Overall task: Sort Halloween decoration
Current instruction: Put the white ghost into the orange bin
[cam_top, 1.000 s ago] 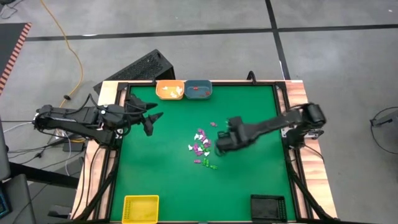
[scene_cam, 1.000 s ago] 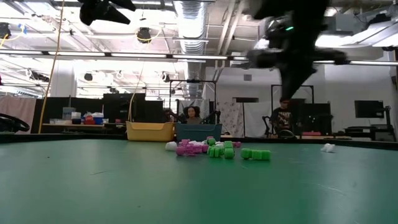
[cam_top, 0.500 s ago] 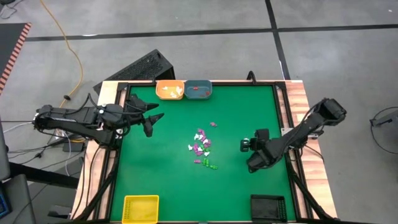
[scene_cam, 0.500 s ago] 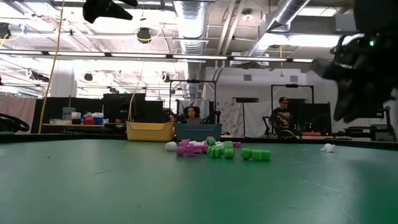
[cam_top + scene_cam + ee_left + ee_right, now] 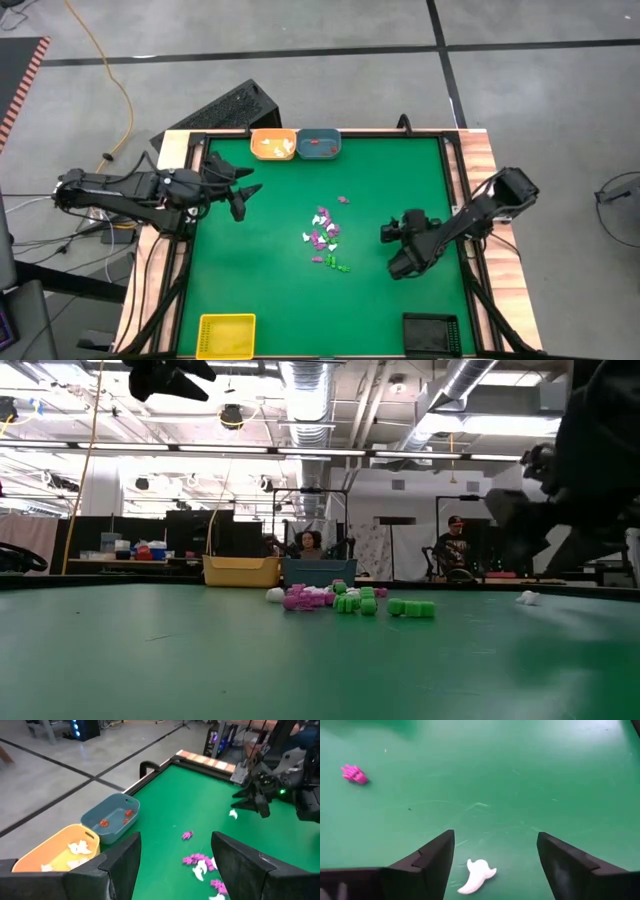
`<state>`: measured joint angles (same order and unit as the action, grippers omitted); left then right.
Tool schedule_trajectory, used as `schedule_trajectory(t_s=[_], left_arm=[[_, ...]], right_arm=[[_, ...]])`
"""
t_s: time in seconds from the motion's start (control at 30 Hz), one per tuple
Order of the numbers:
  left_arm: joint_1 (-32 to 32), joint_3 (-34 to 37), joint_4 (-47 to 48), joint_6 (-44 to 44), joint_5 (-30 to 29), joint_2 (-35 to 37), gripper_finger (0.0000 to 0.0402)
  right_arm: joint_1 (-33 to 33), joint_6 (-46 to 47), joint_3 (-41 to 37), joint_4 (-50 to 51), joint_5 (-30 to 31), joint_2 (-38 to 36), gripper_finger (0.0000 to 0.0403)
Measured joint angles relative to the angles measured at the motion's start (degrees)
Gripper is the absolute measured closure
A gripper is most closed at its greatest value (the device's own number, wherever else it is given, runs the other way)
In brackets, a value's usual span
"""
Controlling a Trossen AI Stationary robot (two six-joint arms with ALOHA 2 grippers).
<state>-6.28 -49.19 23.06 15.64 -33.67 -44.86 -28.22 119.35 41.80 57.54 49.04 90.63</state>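
Right wrist view: your right gripper (image 5: 492, 857) has swung off the trinket pile (image 5: 326, 240) to the surface's right side w/ fingers spread, empty, a white ghost trinket (image 5: 476, 876) lying between them. Looks dropped short of any tray; re-grab it.

One camera hangs overhead, looking straight down on the whole green counter (image 5: 270, 230) and both arms. Another sits at counter height, looking level across the felt into the room, where two people sit behind the far edge. The left wrist camera looks over the orange tray (image 5: 55, 852) and blue tray (image 5: 111, 817) toward the far corner, catching the right arm beyond. The right wrist camera stares down close at bare felt. All four share the scattered trinkets (image 5: 325, 238)
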Motion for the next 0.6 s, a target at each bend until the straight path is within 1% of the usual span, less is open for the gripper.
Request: schedule_trajectory(t_s=[0.13,0.27,0.4,0.5,0.6], left_arm=[[0.00,0.00,1.00,0.02,0.02,0.00,0.0170],[0.00,0.00,1.01,0.06,0.02,0.00,0.0170],[0.00,0.00,1.02,0.65,0.02,0.00,0.0170],[0.00,0.00,1.02,0.74,0.00,0.00,0.0170],[0.00,0.00,1.02,0.84,-0.09,0.00,0.0170]], right_arm=[[0.69,0.00,0.00,-3.79,0.30,4.03,0.0117],[1.23,-0.02,0.02,-10.35,1.50,9.42,0.0117],[1.43,-0.45,0.04,-14.24,3.50,14.73,0.0117],[1.42,-0.16,1.15,-14.65,3.15,18.24,0.0120],[1.43,0.13,2.83,-12.71,2.43,20.69,0.0136]])
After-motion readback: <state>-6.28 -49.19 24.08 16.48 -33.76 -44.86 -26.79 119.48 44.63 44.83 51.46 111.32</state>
